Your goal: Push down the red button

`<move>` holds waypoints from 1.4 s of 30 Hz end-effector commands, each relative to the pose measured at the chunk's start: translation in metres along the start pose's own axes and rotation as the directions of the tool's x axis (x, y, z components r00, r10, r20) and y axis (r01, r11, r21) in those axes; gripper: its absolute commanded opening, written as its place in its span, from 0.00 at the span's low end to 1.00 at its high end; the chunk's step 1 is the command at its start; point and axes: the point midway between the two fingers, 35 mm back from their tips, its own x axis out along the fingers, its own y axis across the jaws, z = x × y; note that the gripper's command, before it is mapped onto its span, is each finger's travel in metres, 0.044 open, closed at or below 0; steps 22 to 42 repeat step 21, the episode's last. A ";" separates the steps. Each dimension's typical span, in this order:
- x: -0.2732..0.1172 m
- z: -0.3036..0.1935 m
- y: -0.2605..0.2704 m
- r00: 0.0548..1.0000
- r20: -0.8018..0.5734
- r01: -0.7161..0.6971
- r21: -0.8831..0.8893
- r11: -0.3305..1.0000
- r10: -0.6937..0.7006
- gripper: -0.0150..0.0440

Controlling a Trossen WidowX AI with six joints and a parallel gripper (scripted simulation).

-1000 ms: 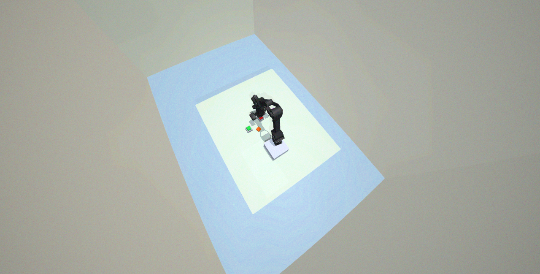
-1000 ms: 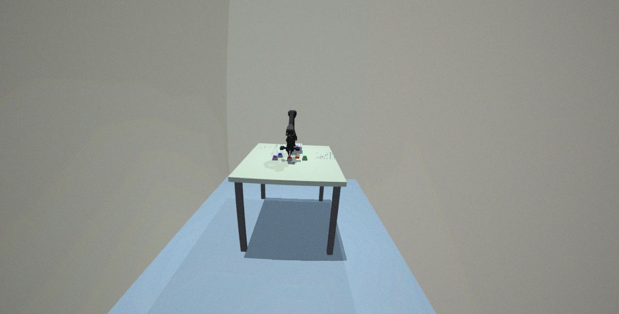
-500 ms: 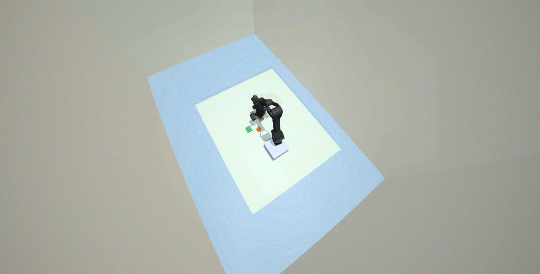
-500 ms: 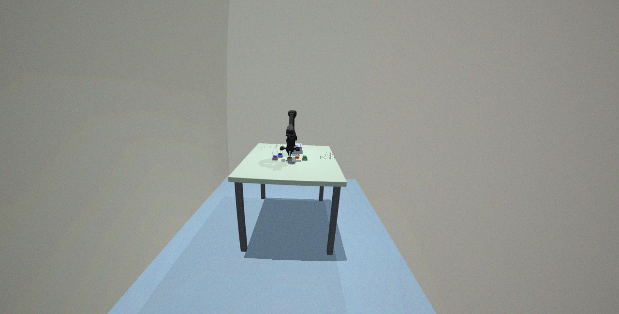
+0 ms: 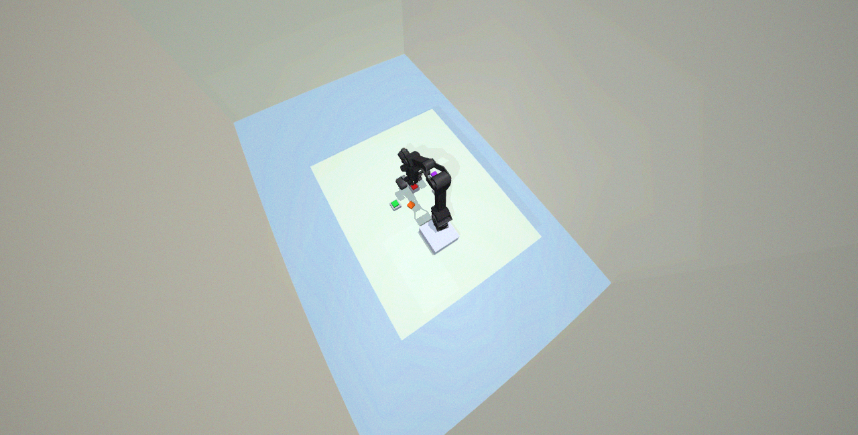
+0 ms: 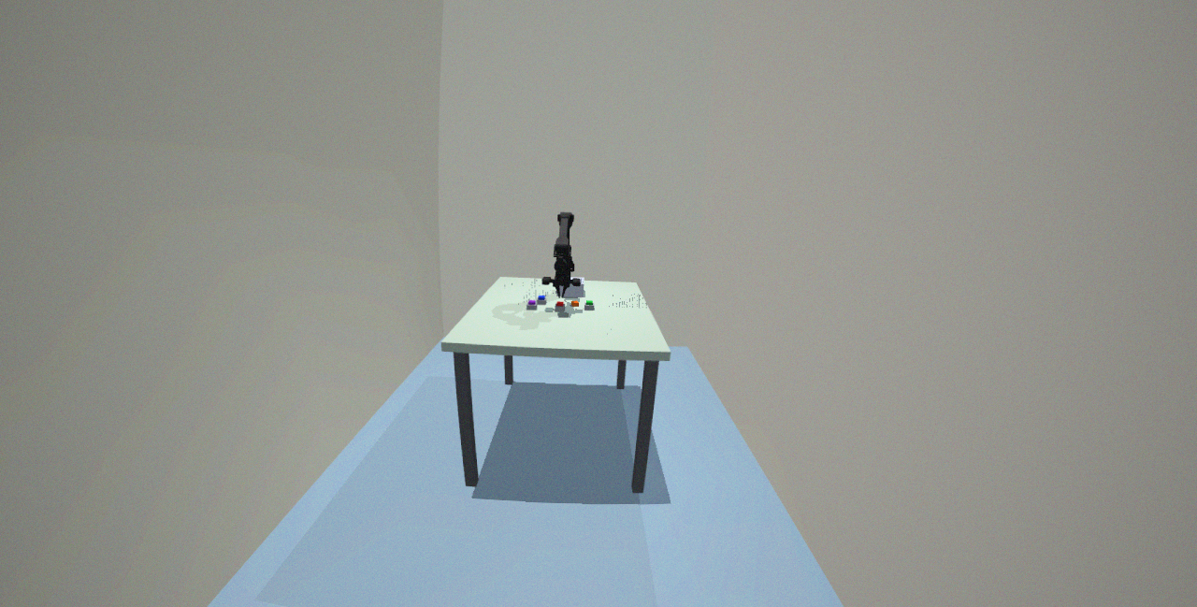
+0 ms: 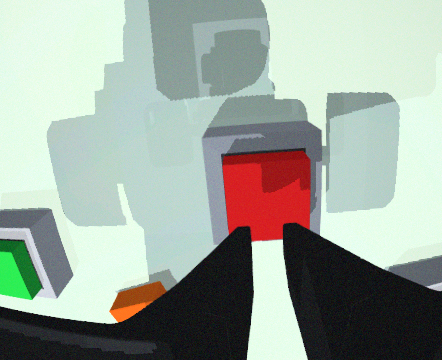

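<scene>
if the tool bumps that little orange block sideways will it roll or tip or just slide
Probably slide: the orange block looks flat-sided and squat, resting flat on the table. Rolling seems unlikely with no round edges. Being small, it likely shifts easily, so keep the tool over the red button.
</scene>
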 end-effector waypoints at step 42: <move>-0.068 -0.042 0.210 1.000 0.009 -0.023 -0.005 1.000 0.023 0.93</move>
